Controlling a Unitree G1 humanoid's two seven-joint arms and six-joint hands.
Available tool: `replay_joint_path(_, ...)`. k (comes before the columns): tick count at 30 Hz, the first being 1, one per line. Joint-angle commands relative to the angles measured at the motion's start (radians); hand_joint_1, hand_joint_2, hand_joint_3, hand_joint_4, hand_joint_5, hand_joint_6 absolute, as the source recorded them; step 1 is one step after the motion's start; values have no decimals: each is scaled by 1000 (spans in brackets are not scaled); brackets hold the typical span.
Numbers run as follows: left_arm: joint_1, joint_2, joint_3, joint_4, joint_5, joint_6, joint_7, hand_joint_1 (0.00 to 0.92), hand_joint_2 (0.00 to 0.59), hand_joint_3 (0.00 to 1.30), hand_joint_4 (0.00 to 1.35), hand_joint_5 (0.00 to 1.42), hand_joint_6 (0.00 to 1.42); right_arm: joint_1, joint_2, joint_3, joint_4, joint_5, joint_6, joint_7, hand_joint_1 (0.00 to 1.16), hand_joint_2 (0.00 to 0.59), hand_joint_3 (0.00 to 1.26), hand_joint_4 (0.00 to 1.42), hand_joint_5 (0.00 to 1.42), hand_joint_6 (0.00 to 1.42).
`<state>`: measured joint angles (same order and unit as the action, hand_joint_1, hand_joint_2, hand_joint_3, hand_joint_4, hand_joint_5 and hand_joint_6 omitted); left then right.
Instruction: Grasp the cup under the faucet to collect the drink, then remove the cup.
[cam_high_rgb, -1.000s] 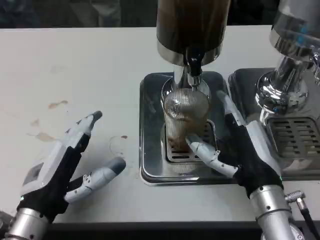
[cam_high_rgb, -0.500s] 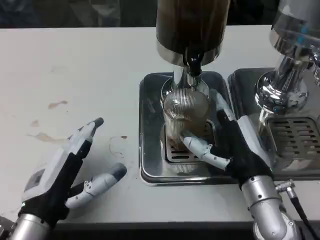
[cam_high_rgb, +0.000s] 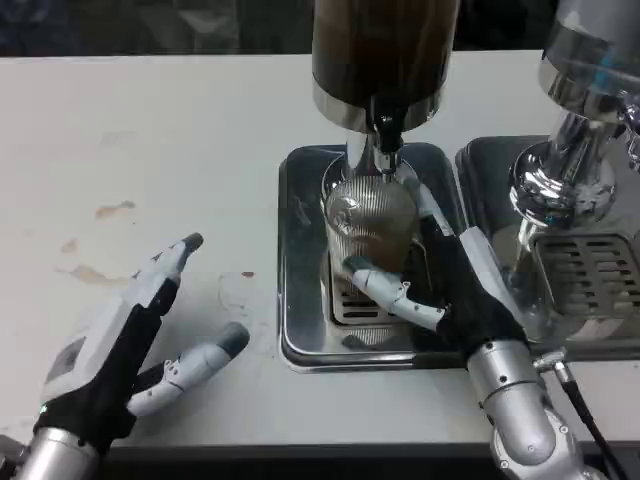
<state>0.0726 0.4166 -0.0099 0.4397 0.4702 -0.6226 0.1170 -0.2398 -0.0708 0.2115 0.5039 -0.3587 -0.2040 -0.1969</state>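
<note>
The cup (cam_high_rgb: 371, 228) is clear ribbed glass, brown drink showing through. It stands on a silver tray (cam_high_rgb: 300, 300) with a slotted grate. The white worktop (cam_high_rgb: 150, 130) bears brownish stains.

white table (cam_high_rgb: 200, 130), brown stains (cam_high_rgb: 115, 209); two steel drip trays (cam_high_rgb: 300, 300) side by side at right.

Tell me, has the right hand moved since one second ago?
Yes. The right hand has moved forward and left over the metal drip tray, open around the ribbed glass cup under the faucet.
</note>
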Motion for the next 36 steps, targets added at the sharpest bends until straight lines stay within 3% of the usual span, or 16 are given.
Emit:
replay_joint_path(1, 11, 17, -6, -8, -9, 11, 4, 0, 111, 0, 0, 0, 0, -34, 28, -16, 55, 28, -30, -16, 607, 227, 0, 0, 0, 0)
replay_joint_path(3, 11, 20, -6, -9, -11, 11, 2, 0, 111, 0, 0, 0, 0, -46, 41, -17, 81, 32, -45, -24, 633, 226, 0, 0, 0, 0)
replay_joint_path(6, 13, 22, -5, -15, -15, 14, 2, 0, 111, 0, 0, 0, 0, -51, 69, -21, 118, 43, -85, -59, 765, 208, 0, 0, 0, 2)
replay_joint_path(19, 31, 30, -4, -32, -40, 26, -4, 0, 111, 0, 0, 0, 0, -65, 106, -16, 207, 72, -168, -41, 850, 200, 0, 2, 0, 107)
replay_joint_path(29, 37, 34, -1, -39, -53, 31, -9, 0, 111, 0, 0, 0, 0, -106, 139, -37, 290, 95, -188, -54, 931, 190, 0, 144, 143, 269)
replay_joint_path(33, 42, 35, -2, -44, -58, 33, -11, 0, 111, 0, 0, 0, 0, -103, 148, -41, 301, 96, -177, -69, 931, 195, 76, 235, 237, 369)
replay_joint_path(36, 47, 35, -2, -49, -61, 36, -17, 0, 112, 0, 0, 0, 0, -99, 154, -45, 306, 95, -176, -88, 979, 208, 257, 373, 362, 518)
